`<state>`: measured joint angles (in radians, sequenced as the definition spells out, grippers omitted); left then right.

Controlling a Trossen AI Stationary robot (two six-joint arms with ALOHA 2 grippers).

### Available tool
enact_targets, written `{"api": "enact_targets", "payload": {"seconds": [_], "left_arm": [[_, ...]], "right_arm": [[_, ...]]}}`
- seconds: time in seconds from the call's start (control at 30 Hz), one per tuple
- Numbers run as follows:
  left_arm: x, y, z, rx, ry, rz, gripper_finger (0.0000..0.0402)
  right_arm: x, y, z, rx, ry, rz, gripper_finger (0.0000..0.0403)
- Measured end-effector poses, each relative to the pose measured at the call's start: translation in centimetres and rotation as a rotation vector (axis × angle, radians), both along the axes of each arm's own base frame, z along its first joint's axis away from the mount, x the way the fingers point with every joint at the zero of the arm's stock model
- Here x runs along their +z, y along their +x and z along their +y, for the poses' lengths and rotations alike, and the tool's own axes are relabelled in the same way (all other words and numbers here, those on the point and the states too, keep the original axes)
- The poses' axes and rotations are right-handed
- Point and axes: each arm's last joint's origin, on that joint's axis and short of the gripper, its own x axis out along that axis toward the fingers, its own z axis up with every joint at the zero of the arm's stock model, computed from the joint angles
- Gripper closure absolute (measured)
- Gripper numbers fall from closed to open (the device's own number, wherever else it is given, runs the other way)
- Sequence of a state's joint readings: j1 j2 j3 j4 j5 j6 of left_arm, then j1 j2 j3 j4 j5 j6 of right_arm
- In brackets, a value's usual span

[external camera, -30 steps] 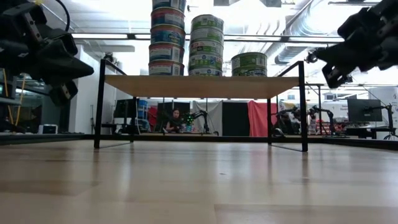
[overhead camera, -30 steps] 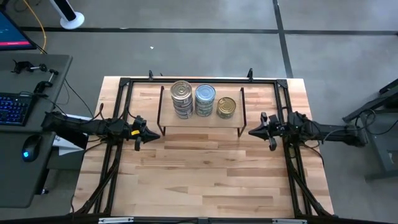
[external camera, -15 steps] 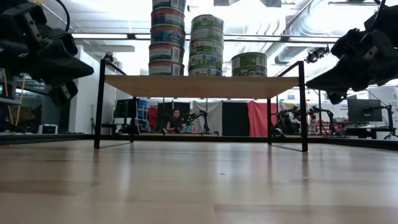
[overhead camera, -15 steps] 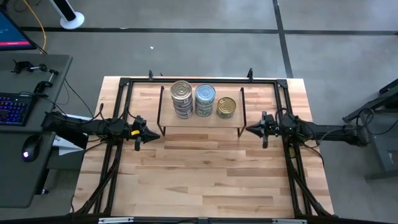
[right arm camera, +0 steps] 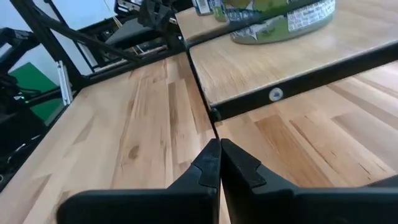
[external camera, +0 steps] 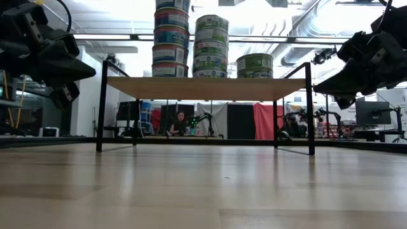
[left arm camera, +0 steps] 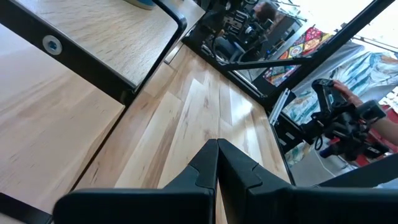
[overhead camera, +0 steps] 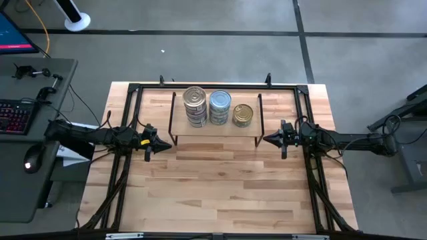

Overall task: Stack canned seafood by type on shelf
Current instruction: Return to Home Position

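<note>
Cans piled on shelf, both grippers empty off its ends.
High view: you have the canned seafood [overhead camera: 220, 107] in three piles abreast on the shelf [overhead camera: 200, 131]. Its long axis runs from left gripper [overhead camera: 160, 142] to right gripper [overhead camera: 267, 139], each just off a front corner, neither clearly nearer. Low view: two tall piles, one short. Wrist views: both finger pairs pressed together, holding nothing. Judged next move: pull outward, away from the shelf.

The low view crops the tallest can stack [external camera: 171, 38].
</note>
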<state>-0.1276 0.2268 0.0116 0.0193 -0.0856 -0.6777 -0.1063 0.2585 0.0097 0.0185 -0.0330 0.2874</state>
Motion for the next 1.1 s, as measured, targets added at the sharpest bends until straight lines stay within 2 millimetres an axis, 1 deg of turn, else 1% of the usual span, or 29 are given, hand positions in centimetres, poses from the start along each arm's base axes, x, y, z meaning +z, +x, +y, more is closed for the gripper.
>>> {"api": "enact_targets", "payload": {"seconds": [0.1,0.33,0.43,0.93,1.0,1.1], "left_arm": [[0.0,0.0,0.0,0.000,0.000,0.000,0.0402],[0.0,0.0,0.0,0.000,0.000,0.000,0.0401],[0.0,0.0,0.0,0.000,0.000,0.003,0.0402],[0.5,-0.3,0.0,0.000,-0.007,-0.053,0.0401],[0.7,-0.4,0.1,-0.001,-0.010,-0.081,0.0402],[1.5,-1.0,0.1,0.000,-0.022,-0.174,0.0401]], "right_arm": [[0.6,-0.3,0.3,0.029,-0.006,-0.064,0.0403],[2.5,-1.4,0.8,0.070,-0.021,-0.291,0.0402],[2.9,-1.4,0.9,0.074,-0.023,-0.332,0.0402],[2.7,-1.3,0.9,0.074,-0.021,-0.307,0.0402],[2.6,-1.3,0.9,0.074,-0.021,-0.296,0.0402],[2.4,-1.3,0.9,0.074,-0.019,-0.281,0.0402]]}}
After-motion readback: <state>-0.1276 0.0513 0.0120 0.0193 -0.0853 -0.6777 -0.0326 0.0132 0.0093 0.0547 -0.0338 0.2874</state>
